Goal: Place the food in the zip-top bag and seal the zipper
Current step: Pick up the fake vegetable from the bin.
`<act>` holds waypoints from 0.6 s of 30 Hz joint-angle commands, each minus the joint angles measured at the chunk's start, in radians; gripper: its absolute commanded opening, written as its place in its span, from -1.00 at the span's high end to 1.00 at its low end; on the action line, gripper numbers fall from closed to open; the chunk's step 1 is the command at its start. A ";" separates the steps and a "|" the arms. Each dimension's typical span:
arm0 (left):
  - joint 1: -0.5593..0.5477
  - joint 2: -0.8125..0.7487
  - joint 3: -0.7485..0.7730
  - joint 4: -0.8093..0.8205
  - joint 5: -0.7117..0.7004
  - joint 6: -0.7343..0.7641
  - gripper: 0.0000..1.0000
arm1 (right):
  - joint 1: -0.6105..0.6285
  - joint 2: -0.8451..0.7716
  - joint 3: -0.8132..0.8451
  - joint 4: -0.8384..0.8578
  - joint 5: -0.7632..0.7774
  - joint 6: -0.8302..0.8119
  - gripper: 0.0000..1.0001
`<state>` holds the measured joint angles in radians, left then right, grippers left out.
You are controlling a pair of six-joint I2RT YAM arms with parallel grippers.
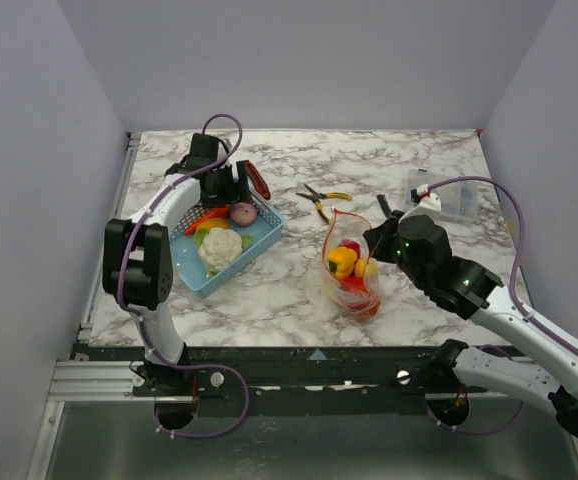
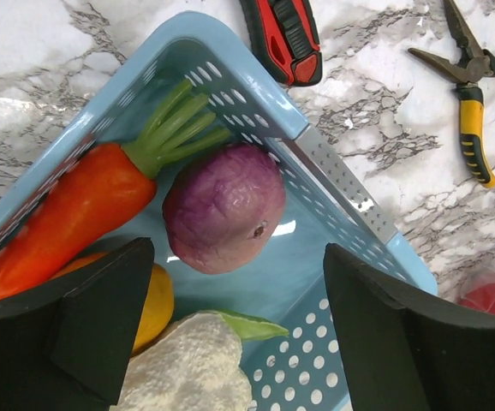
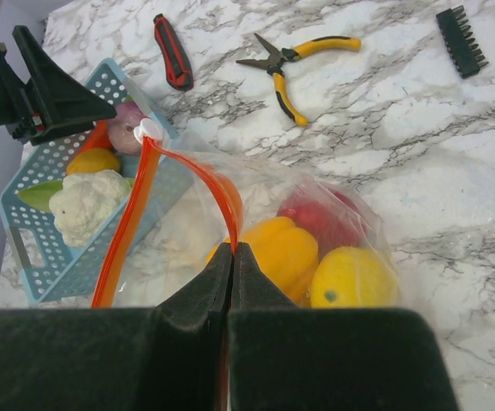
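Marble tabletop (image 1: 289,295): knife (image 2: 283,38) just beside basket (image 2: 256,90), pliers (image 3: 277,64) near zip-top bag (image 1: 347,270).

You have nothing to read here: no lettering, brand or number shows on the knife (image 2: 283,38), the pliers (image 2: 473,120), the basket (image 2: 256,94) or the zip-top bag (image 3: 179,223).
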<state>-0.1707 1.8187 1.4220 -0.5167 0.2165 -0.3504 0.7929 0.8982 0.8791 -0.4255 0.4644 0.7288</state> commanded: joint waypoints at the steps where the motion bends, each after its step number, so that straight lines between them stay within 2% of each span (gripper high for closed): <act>1: -0.011 0.052 0.007 0.011 0.026 -0.009 -0.59 | 0.005 0.000 0.017 0.014 -0.022 -0.003 0.99; 7: -0.028 0.107 0.048 -0.070 -0.052 0.002 -0.61 | 0.003 0.007 0.023 0.017 -0.020 -0.003 0.99; 9: -0.032 0.119 0.071 -0.100 -0.072 0.010 -0.54 | 0.003 0.015 0.029 0.013 -0.024 -0.002 0.99; 13: -0.032 0.118 0.071 -0.114 -0.058 0.003 -0.21 | 0.005 0.010 0.013 0.026 -0.029 0.005 0.99; 17: -0.032 0.120 0.081 -0.133 -0.040 0.008 0.29 | 0.003 0.013 0.020 0.026 -0.032 0.001 0.99; 18: -0.032 0.114 0.081 -0.135 -0.041 0.010 0.37 | 0.004 0.013 0.022 0.023 -0.031 -0.001 0.99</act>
<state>-0.1986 1.9320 1.4704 -0.6140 0.1745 -0.3511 0.7929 0.9089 0.8799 -0.4187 0.4431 0.7292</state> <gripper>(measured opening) 0.438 0.006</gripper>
